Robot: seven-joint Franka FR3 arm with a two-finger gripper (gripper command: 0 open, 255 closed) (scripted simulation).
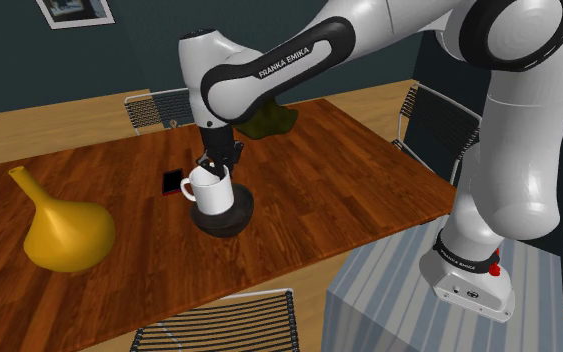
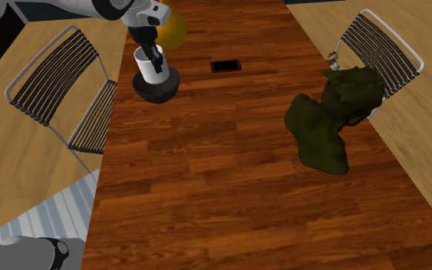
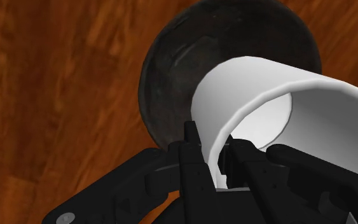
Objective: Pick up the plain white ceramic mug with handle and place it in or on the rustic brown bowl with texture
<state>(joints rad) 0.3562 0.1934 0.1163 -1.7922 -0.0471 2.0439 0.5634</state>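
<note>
The white mug (image 1: 209,192) with its handle (image 1: 187,188) toward the shoulder view's left hangs upright with its base down inside the dark, almost black bowl (image 1: 237,215) on the wooden table (image 1: 319,190). My gripper (image 1: 216,168) comes down from above and is shut on the mug's rim. In the wrist view the gripper (image 3: 215,162) clasps the mug's wall (image 3: 260,95), one finger inside and one outside, with the bowl (image 3: 184,63) right behind it. The second exterior view shows the mug (image 2: 149,65) sitting over the bowl (image 2: 159,89). Whether mug and bowl touch is hidden.
A yellow vase (image 1: 64,232) stands to the shoulder view's left of the bowl. A black phone (image 1: 173,181) lies just behind the bowl. An olive-green lump (image 2: 329,123) sits farther along the table. Wire chairs (image 2: 61,84) (image 2: 379,50) flank the table; another chair (image 1: 219,325) stands at its near edge.
</note>
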